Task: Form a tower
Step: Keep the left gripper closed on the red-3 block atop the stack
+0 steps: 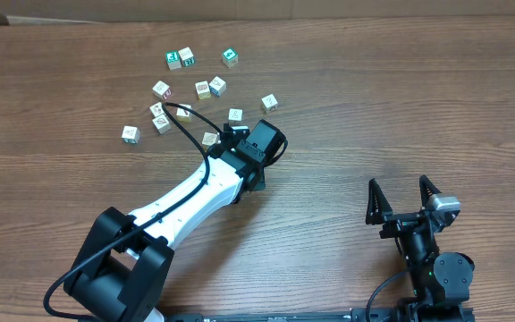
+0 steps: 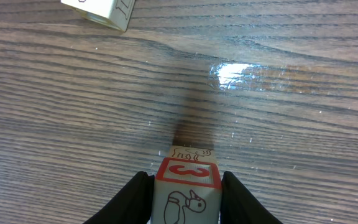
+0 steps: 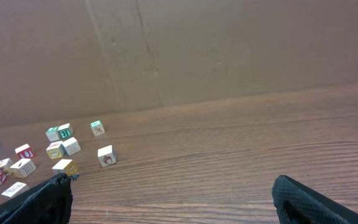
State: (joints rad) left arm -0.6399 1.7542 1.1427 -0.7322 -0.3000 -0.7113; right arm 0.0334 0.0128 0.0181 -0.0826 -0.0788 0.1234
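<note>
A tower shows under my left gripper; the other small pale wooden cubes lie singly. My left gripper point(image 2: 186, 190) is shut on one cube point(image 2: 188, 186), which has a red "3" on its front face and a bird drawing on top. It is held on top of another cube, black fingers point(image 2: 135, 196) pressed to both its sides. From overhead the left gripper point(image 1: 254, 143) sits by a loose cube point(image 1: 209, 139), and the held cube is hidden under it. My right gripper point(image 1: 399, 186) stands wide open and empty at the near right, its fingertips point(image 3: 58, 186) far apart.
Several loose cubes point(image 1: 203, 88) are scattered at the back left of the brown wooden table point(image 1: 401, 98). One more cube point(image 2: 101, 9) lies just ahead of the left gripper. A cardboard wall point(image 3: 229, 50) backs the table. The left arm's cable point(image 1: 186, 134) loops over the cubes.
</note>
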